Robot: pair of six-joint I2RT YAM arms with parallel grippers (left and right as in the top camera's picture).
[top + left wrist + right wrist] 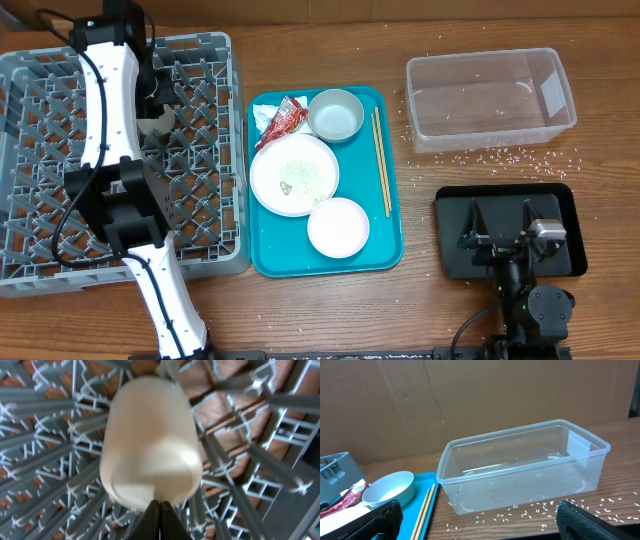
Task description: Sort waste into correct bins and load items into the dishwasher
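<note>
The grey dish rack [205, 160] occupies the left end of the table [330, 320], and the left arm reaches over it from the near edge. In the left wrist view the left pincer [160, 510] has its tips pressed together with no gap between them, right at the near edge of the small white cup [150, 445]. The cup is blurred there, and I cannot tell whether any part of it is caught between the tips. From overhead the cup lies tilted inside the rack, over the lattice floor, just beside the arm. To the right of the rack sits the teal tray [395, 255]. It carries the red-and-white wrapper [283, 117] at its far left corner, with the grey bowl [335, 114] just beside it. The white plate [294, 174], with food specks on it, sits below them, and the smaller white bowl [338, 227] is nearest the front edge. The wooden chopsticks [381, 160] lie along the tray's right side. Further right stands the clear tub [490, 98], with white rice grains [500, 157] scattered on the table around it. The black tray [570, 200] lies in front of the tub. Over the black tray hangs the right pincer [510, 238], fingers spread wide and nothing between them.
</note>
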